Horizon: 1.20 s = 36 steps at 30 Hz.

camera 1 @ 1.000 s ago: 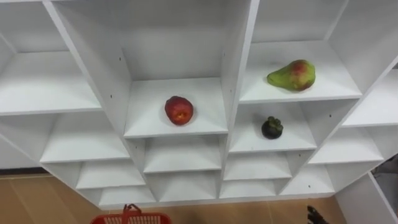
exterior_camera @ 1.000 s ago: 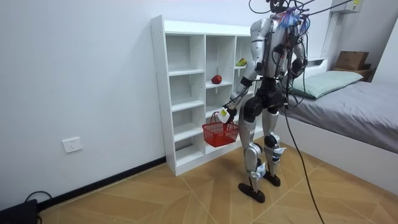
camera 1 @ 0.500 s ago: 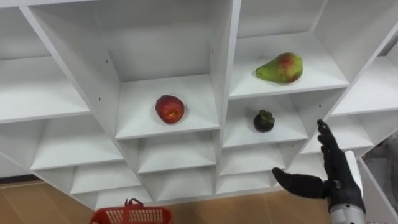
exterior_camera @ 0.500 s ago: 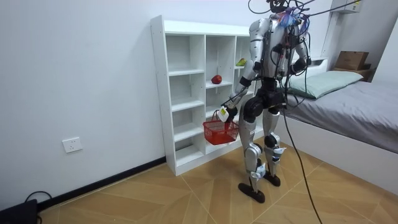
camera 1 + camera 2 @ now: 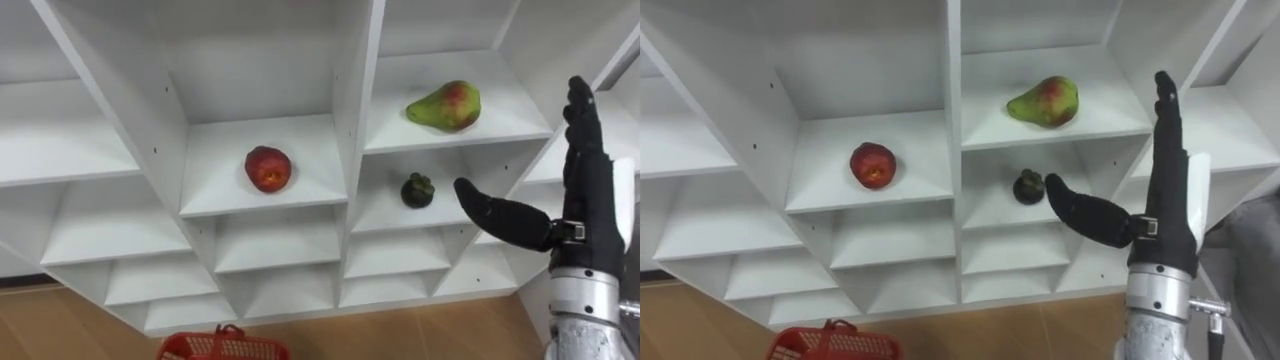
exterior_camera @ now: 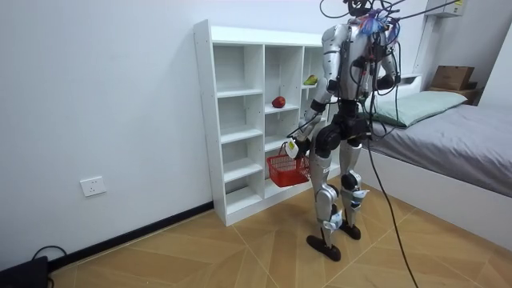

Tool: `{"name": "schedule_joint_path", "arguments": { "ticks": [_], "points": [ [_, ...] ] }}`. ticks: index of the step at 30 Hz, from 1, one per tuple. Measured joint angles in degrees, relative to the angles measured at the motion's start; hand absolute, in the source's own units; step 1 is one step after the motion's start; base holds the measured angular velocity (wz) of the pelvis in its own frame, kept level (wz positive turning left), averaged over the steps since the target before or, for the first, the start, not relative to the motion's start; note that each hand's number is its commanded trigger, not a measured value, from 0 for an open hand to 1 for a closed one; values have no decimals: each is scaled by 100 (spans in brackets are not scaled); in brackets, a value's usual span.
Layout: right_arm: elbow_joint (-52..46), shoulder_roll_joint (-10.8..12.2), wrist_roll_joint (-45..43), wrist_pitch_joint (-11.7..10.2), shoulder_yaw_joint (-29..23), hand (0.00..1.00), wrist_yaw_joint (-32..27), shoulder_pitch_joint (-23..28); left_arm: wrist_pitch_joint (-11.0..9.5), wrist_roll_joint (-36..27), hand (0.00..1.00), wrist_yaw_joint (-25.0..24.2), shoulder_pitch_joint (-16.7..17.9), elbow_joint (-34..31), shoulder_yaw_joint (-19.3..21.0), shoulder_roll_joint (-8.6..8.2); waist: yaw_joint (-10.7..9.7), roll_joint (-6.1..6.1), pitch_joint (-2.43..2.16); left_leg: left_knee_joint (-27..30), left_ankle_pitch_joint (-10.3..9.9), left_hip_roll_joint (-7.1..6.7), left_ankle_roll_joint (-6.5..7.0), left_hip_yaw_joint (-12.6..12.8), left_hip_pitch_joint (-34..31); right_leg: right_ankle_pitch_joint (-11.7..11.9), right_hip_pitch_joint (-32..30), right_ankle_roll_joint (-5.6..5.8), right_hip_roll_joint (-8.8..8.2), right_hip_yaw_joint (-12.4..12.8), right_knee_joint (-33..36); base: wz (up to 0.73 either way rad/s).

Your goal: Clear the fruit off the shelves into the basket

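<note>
Left eye view: a white closet (image 5: pixel 352 100) of open cubbies. A red apple (image 5: pixel 267 168) sits mid-frame, a pear (image 5: pixel 444 105) at upper right, and a small dark fruit (image 5: pixel 417 190) in the cubby below the pear. At right, the right hand (image 5: pixel 588 190) is upright, fingers straight, thumb spread, holding nothing.

Room view: the robot stands at the closet. Its left hand (image 6: pixel 293 147) grips a red basket (image 6: pixel 288 170) by the handle.

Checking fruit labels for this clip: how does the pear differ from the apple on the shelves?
The pear is green with a red blush; the apple is red all over. The pear is elongated and lies on its side; the apple is round. The pear sits higher, one column to the right. Both lie alone in their compartments, with no robot hand on them.
</note>
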Motion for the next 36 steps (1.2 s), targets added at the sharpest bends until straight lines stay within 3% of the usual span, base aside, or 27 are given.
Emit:
{"name": "schedule_joint_path", "arguments": {
  "ticks": [10, 16, 20, 27, 36],
  "points": [
    [-98, -243, -4, -115, 2, 0, -334, -57, -4, 1, 100, -62, -8, 53, 0, 22, 6, -18, -3, 0, 0, -1, 0, 1, 5, 4, -8, 3, 6, 36, 5, 0],
    [-99, -390, 108, -115, -1, 0, -309, -346, -4, -10, 100, -108, -81, 190, -1, 96, 20, -124, 19, 1, 1, -1, -1, -1, -4, 4, -25, 3, 9, 38, 3, 0],
    [-99, -479, 223, -114, -13, 0, -168, -549, -2, -6, 100, -172, -122, 282, 20, 152, 34, -203, -2, 1, 1, -1, -1, -15, 15, 6, 60, 5, 6, 21, -9, 2],
    [-79, -744, 265, -96, 2, 0, 83, -647, 30, -9, 100, -203, -223, 278, -5, 198, 152, -246, 36, 2, 1, 0, -1, -35, -4, 7, 59, 4, 0, -22, -13, 1],
    [93, -822, 246, -75, -2, 0, 221, -704, 63, 3, 100, -182, -244, 279, 10, 209, 176, -249, 56, 2, 1, 1, -1, -136, -7, 22, 134, -1, -6, -124, -102, 6]
  ]
}}
